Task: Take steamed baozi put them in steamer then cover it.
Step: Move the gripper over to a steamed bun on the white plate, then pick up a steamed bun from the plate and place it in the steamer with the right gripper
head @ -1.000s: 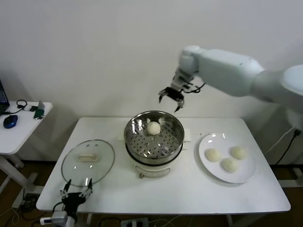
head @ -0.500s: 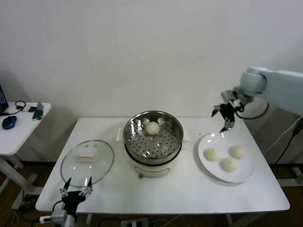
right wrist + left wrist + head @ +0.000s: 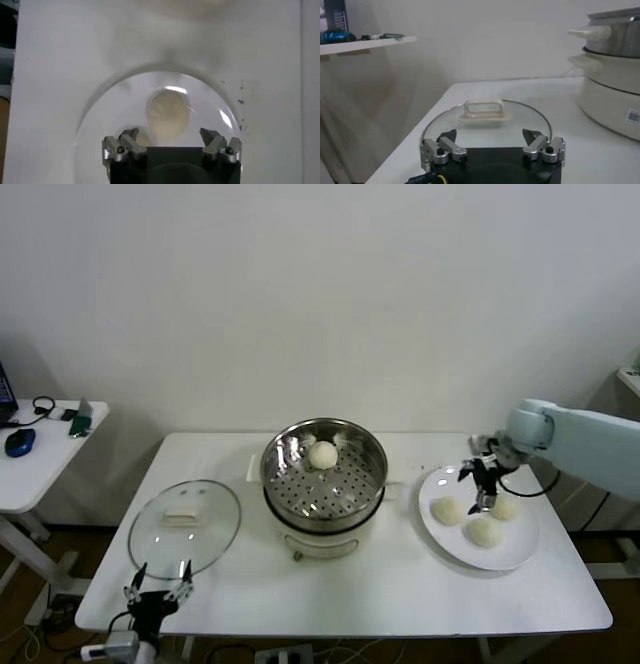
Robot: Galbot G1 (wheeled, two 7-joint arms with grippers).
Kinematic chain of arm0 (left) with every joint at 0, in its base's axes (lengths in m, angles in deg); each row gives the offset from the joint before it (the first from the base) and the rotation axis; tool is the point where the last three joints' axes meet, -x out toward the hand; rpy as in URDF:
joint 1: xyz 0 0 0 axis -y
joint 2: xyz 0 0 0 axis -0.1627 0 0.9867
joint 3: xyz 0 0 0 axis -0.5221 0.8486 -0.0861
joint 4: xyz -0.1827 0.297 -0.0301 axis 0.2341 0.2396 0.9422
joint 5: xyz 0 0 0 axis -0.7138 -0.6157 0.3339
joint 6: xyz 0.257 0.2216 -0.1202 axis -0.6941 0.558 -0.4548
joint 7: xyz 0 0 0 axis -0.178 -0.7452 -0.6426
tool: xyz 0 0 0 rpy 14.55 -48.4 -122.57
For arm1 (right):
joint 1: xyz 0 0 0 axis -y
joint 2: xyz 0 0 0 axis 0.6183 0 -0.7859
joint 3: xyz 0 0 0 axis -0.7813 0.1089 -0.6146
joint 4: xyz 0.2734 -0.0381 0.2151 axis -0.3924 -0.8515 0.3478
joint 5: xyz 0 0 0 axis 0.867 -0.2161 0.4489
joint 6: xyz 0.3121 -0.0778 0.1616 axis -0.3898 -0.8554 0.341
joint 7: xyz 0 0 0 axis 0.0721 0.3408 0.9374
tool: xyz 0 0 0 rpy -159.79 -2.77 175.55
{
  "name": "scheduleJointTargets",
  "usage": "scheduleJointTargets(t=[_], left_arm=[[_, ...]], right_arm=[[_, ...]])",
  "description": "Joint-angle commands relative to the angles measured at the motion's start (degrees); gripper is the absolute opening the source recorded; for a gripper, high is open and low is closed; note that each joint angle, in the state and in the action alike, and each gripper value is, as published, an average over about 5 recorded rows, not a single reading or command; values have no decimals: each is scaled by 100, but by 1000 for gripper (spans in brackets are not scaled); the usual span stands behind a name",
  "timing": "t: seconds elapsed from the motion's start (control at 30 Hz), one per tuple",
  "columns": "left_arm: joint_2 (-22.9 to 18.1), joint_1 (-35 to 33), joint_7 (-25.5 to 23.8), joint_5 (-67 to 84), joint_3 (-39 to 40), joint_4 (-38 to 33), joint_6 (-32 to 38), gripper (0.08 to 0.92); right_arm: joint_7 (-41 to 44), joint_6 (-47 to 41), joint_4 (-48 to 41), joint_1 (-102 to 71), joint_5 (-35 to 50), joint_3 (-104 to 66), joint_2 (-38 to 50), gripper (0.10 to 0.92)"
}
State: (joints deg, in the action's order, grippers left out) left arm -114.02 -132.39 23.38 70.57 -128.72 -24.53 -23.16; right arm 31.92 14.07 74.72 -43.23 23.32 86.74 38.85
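Note:
The steamer (image 3: 322, 502) stands mid-table with one baozi (image 3: 323, 454) on its perforated tray. Three more baozi (image 3: 447, 510) (image 3: 484, 531) (image 3: 505, 507) lie on a white plate (image 3: 520, 549) at the right. My right gripper (image 3: 478, 489) hovers open just above the plate, among the buns. Its wrist view has one baozi (image 3: 169, 114) ahead of the open right gripper (image 3: 170, 140), nothing held. The glass cover (image 3: 185, 524) lies flat at the left. My left gripper (image 3: 158, 592) waits open at the table's front edge, facing the cover (image 3: 485, 117).
A side table (image 3: 40, 459) with small items stands at the far left. The steamer's white base (image 3: 615, 110) rises beyond the cover in the left wrist view. Bare tabletop (image 3: 390, 584) lies in front of the steamer.
My right arm swung from above the steamer to the right and came down over the plate, still open and holding nothing. The left arm has not moved.

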Motion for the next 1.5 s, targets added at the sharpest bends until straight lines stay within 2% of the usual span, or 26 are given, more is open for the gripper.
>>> scheduleJointTargets(t=[0.03,0.27,0.5,0.77,0.97,1.2,1.37,1.5], left_arm=[[1,-54,17,-3,-23,15,41,823],[-6,-42,32,-9,-19,34,59,823],[-15,-44,36,-19,-12,9,44,823],[-29,-29,40,-23,-14,-33,28,823],[-53,-2,48,-23,-8,-27,22,823],[-97,86,54,-57,47,-38,-17,823],[-84,147,78,-57,61,-19,-21,823],[-74,146,84,-32,66,-38,-16,823]], right_arm=[[-81,-184,-613,-777,-350,-475,-439,823],[-208,-112,-1010,-963,-440,-739,-643,823],[-116,-93,-995,-990,-398,-783,-690,798],[76,-35,-838,-689,-227,-670,-573,662],[352,186,-425,217,132,-312,-318,645],[732,364,306,2662,1153,1021,-396,645],[792,232,695,3921,2136,1303,-971,645],[552,-119,944,4107,2790,865,-1633,645]])
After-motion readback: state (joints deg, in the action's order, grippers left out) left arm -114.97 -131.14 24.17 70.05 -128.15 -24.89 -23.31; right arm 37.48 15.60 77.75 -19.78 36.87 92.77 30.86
